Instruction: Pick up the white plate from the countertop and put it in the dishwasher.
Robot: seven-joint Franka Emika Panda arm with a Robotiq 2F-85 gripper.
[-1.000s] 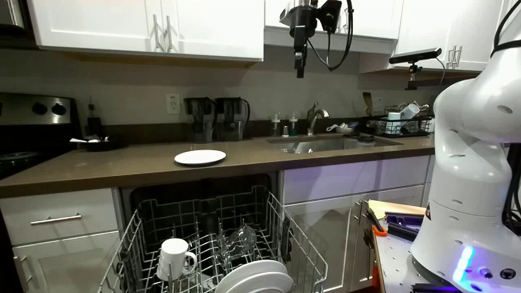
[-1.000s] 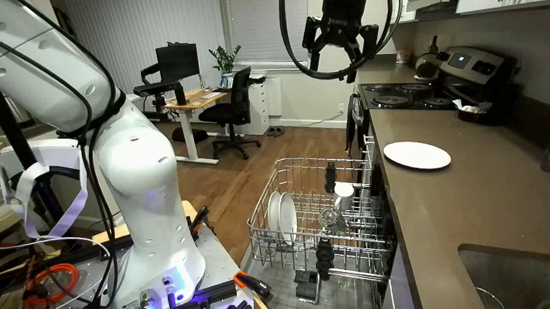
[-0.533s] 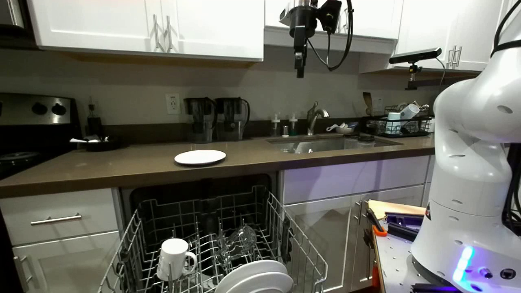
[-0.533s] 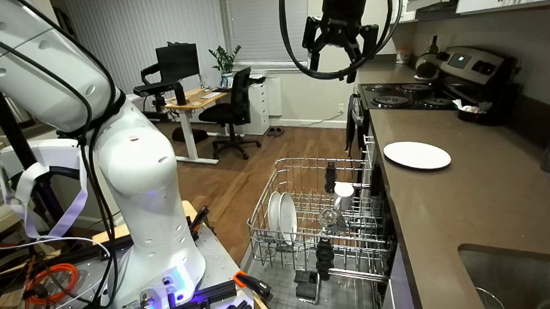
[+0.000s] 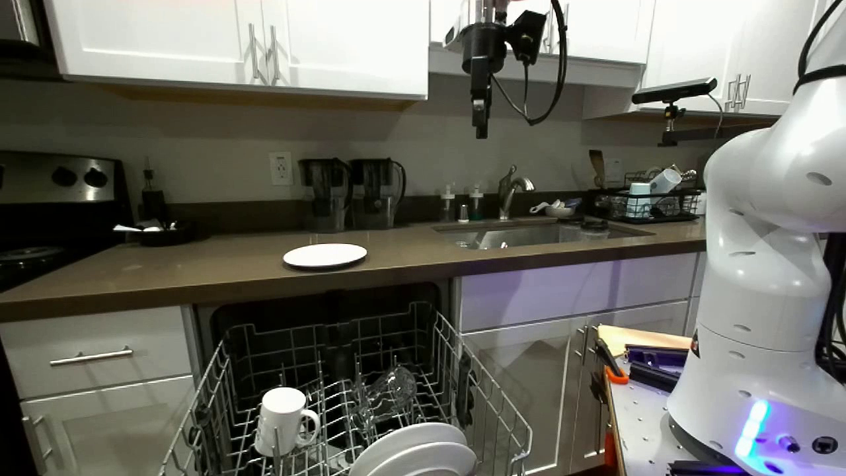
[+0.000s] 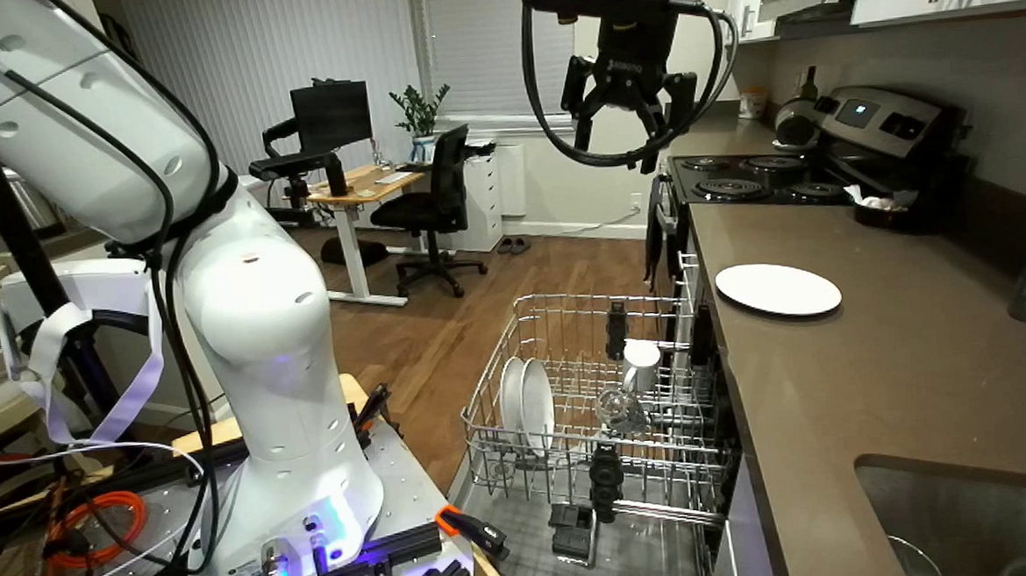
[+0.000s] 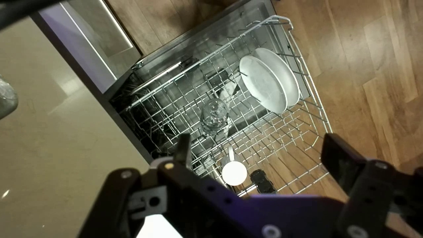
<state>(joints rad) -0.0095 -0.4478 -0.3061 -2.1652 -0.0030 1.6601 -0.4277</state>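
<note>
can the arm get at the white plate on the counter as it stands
Probably yes: the gripper hangs open above the dishwasher, and no object shows between it and the plate in both exterior views. It would have to move over and down; the pitchers behind stand clear of the plate.

Round white dinner plate [image 6: 778, 290] lying flat on the smooth brown countertop [image 5: 198, 268], near its front edge, above the open dishwasher [image 5: 281, 307] with pulled-out wire rack [image 6: 583, 376].
</note>
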